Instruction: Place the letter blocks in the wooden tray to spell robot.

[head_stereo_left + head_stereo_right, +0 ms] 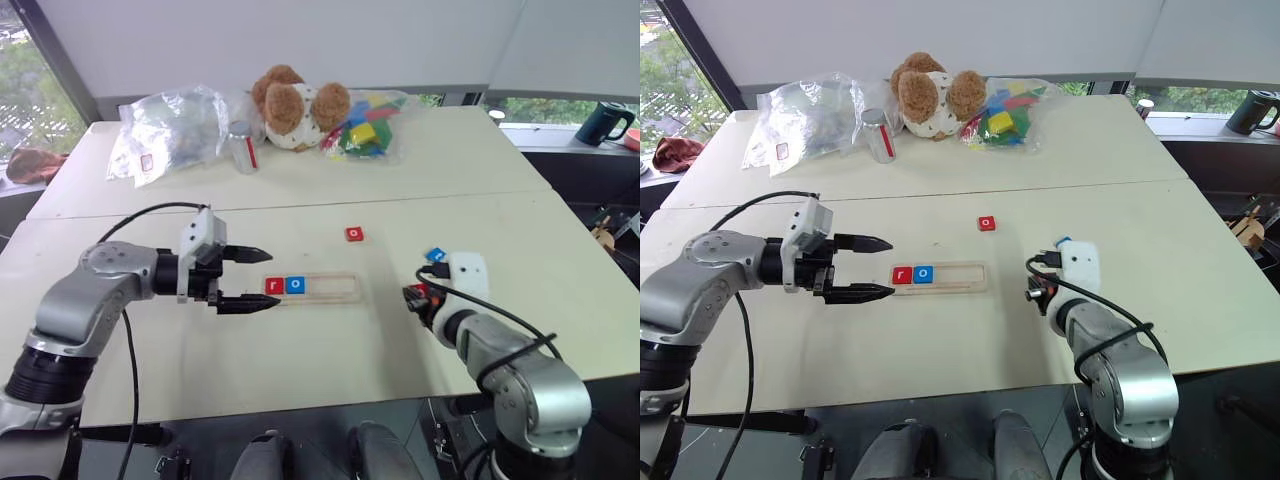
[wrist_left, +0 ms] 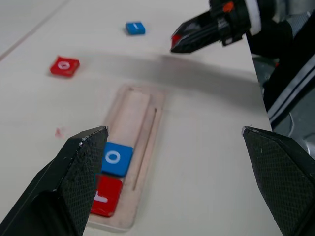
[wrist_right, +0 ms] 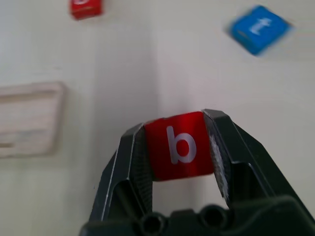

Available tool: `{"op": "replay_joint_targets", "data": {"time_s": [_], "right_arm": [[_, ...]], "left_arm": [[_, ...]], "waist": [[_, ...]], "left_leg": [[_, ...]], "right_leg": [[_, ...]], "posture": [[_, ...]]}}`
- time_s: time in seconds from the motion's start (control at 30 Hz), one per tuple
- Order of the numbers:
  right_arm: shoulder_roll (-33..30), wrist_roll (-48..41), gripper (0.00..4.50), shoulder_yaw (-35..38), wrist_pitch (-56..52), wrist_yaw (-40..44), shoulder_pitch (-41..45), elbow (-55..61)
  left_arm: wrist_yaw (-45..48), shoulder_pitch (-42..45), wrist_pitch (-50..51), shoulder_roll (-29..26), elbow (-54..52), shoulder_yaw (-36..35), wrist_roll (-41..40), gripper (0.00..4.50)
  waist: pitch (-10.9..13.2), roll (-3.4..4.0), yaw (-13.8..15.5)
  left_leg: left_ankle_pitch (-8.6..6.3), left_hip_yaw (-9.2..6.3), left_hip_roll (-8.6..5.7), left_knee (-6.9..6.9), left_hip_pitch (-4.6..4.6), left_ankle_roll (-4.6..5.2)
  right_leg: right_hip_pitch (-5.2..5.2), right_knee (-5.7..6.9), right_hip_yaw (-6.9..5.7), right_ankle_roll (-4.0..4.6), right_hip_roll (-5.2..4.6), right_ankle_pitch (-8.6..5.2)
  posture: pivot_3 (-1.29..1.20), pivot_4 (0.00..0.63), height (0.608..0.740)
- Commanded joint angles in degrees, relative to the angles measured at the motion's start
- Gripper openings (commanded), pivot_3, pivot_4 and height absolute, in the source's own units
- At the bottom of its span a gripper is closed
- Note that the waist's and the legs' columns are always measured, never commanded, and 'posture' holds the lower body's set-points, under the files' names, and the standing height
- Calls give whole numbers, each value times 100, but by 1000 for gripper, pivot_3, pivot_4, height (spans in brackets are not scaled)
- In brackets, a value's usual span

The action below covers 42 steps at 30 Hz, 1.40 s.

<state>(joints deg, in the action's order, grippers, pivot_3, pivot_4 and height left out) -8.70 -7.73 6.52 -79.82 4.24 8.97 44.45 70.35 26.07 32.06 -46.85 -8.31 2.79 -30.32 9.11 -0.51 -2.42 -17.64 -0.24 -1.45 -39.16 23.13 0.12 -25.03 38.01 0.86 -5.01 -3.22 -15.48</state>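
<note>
A pale bench (image 1: pixel 330 370) stands before a white wall and windows, with a teddy bear (image 1: pixel 297 104) and bagged toys at its far edge. The wooden tray (image 1: pixel 330 287) lies mid-bench, its left end holding the red "r" tile (image 1: pixel 275 286) and blue "o" tile (image 1: pixel 295 285). The left end effector (image 1: pixel 250 280) hovers just beside that end, fingers spread wide and empty. The right end effector (image 3: pixel 179 147) is clamped on the red "b" tile (image 3: pixel 181 146) — the third slot looks next. Bring it in level, letter upright, snug against the blue "o". The right wrist view reads the "b" and the loose blue "t" tile (image 3: pixel 258 28); the head views show the whole layout, including the loose red "o" tile (image 1: pixel 354 234).
</note>
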Motion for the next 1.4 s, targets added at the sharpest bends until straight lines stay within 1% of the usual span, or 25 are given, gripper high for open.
{"op": "replay_joint_targets", "data": {"time_s": [0.03, 0.1, 0.17, 0.2, 0.3, 0.33, 0.4, 0.43, 0.47, 0.53, 0.57, 0.6, 0.63, 0.67, 0.7, 0.77, 0.87, 1.0, 1.17, 1.37, 1.4], "right_arm": [[405, 60, 1227, 300, 329, -219, 45, -257], [460, 83, 1227, 309, 572, -255, 105, -537], [575, 97, 2287, 337, 665, -338, 163, -704], [599, 121, 2673, 339, 684, -385, 155, -756], [633, 129, 4205, 352, 669, -450, 114, -813], [598, 107, 4461, 389, 667, -429, 116, -755], [321, 14, 4461, 474, 809, -217, 184, -593], [-24, -80, 4461, 484, 1072, 90, 242, -504], [-496, -205, 4461, 456, 1400, 558, 260, -467], [-1333, -618, 4461, 598, 2051, 1611, 222, -557], [-1832, -836, 4461, 713, 2468, 2293, 143, -738], [-2395, -1077, 4461, 855, 2926, 3204, 14, -1038], [-2916, -1151, 4461, 914, 3462, 4017, -127, -1423], [-3365, -1161, 4461, 869, 3935, 4666, -243, -1785], [-3726, -1154, 4461, 771, 4382, 5148, -328, -2140], [-4150, -1107, 4461, 544, 5086, 5708, -315, -2821], [-4418, -933, 4461, 217, 5820, 6276, -123, -3824], [-4393, -742, 4461, -197, 6565, 6714, 292, -4902], [-4241, -524, 4461, -589, 7148, 6900, 723, -5562], [-3979, -372, 4461, -871, 7465, 6974, 1108, -6123], [-3945, -353, 4224, -903, 7489, 6990, 1127, -6162]], "left_arm": [[97, 270, -191, 29, 141, 73, 162, 4500], [139, 310, -223, 47, 229, 127, 236, 4500], [168, 317, -236, 57, 272, 144, 279, 4500], [174, 310, -229, 57, 267, 145, 293, 4500], [197, 289, -199, 43, 246, 118, 304, 4500], [205, 280, -191, 34, 243, 102, 306, 4500], [218, 267, -175, 15, 244, 79, 316, 4500], [243, 261, -176, -2, 254, 71, 324, 4500], [286, 260, -178, -21, 256, 78, 330, 4500], [418, 254, -178, -62, 235, 110, 315, 4500], [492, 260, -186, -82, 207, 139, 313, 4500], [568, 280, -148, -104, 154, 155, 273, 4500], [639, 296, -149, -139, 114, 185, 270, 4500], [705, 302, -183, -180, 95, 201, 291, 4500], [753, 297, -185, -218, 71, 196, 290, 4500], [824, 264, -183, -294, 40, 171, 281, 4500], [862, 144, -184, -407, -36, 111, 269, 4500], [755, -82, -84, -511, -232, -29, 220, 4500], [656, -252, -50, -621, -316, -174, 205, 4500], [601, -437, -58, -729, -297, -317, 229, 4500], [596, -490, -88, -749, -268, -349, 253, 4500]], "waist": [[0, 0, 9], [1, 0, 8], [1, 0, 7], [1, 0, 7], [1, 0, 31], [1, 0, 38], [1, 0, 55], [1, 1, 63], [4, 4, 79], [7, 7, 119], [7, 6, 126], [4, 0, 138], [13, 12, 154], [17, 19, 186], [19, 15, 185], [19, 7, 171], [20, 6, 134], [21, 8, 151], [22, 9, 175], [22, 9, 182], [21, 10, 181]], "left_leg": [[1, -1, 3, 0, -12, 0], [1, -2, 4, 2, -38, 1], [-1, 0, 4, 5, -55, 3], [-2, 0, 4, 5, -55, 4], [-1, -2, 5, 6, -55, 3], [-1, -2, 5, 7, -55, 3], [-2, -2, 4, 6, -54, 4], [-2, -1, 2, 5, -54, 4], [-3, 0, 1, 5, -53, 6], [-6, 6, -2, 4, -53, 11], [-6, 6, 0, 4, -53, 12], [-7, 6, 1, 4, -54, 13], [-7, 2, 20, 7, -63, 13], [-8, 3, 22, 8, -59, 15], [-13, 3, 18, 7, -61, 22], [-18, 2, 22, 5, -68, 31], [-21, 6, 26, 2, -80, 36], [-21, 5, 31, 3, -82, 35], [-20, 5, 30, 1, -80, 33], [-20, 5, 25, 1, -79, 31], [-20, 5, 24, 1, -79, 30]], "right_leg": [[12, 0, 0, 1, 4, 0], [37, -1, 0, 1, 6, -1], [53, -6, 1, 1, 4, -1], [53, -6, 1, 1, 4, -1], [53, -5, 0, 1, 4, -1], [53, -5, 1, 1, 3, -1], [54, -5, 1, 1, 1, -1], [55, -7, 1, 1, 0, -1], [56, -11, 1, 1, -2, -1], [61, -27, 1, 1, -3, -1], [65, -33, 1, 1, 0, -1], [67, -36, 0, 0, 1, -1], [80, -43, -2, 0, 22, -1], [80, -49, 2, 1, 35, -2], [94, -67, 1, 0, 35, -2], [117, -88, -2, 0, 36, -1], [128, -90, 2, -1, 28, -1], [124, -84, 2, 0, 29, -1], [122, -83, 2, 0, 20, -1], [121, -83, -1, 0, 7, -1], [121, -83, -1, 0, 6, -1]], "posture": [[0, 150, 740], [0, 150, 740], [0, 150, 740], [0, 150, 740], [0, 150, 740], [0, 150, 740], [0, 150, 740], [0, 150, 740], [0, 150, 740], [0, 150, 740], [0, 150, 740], [0, 150, 740], [0, 150, 740], [0, 150, 740], [0, 150, 740], [0, 150, 740], [0, 150, 740], [0, 150, 740], [0, 150, 740], [0, 150, 740], [0, 150, 740]]}}
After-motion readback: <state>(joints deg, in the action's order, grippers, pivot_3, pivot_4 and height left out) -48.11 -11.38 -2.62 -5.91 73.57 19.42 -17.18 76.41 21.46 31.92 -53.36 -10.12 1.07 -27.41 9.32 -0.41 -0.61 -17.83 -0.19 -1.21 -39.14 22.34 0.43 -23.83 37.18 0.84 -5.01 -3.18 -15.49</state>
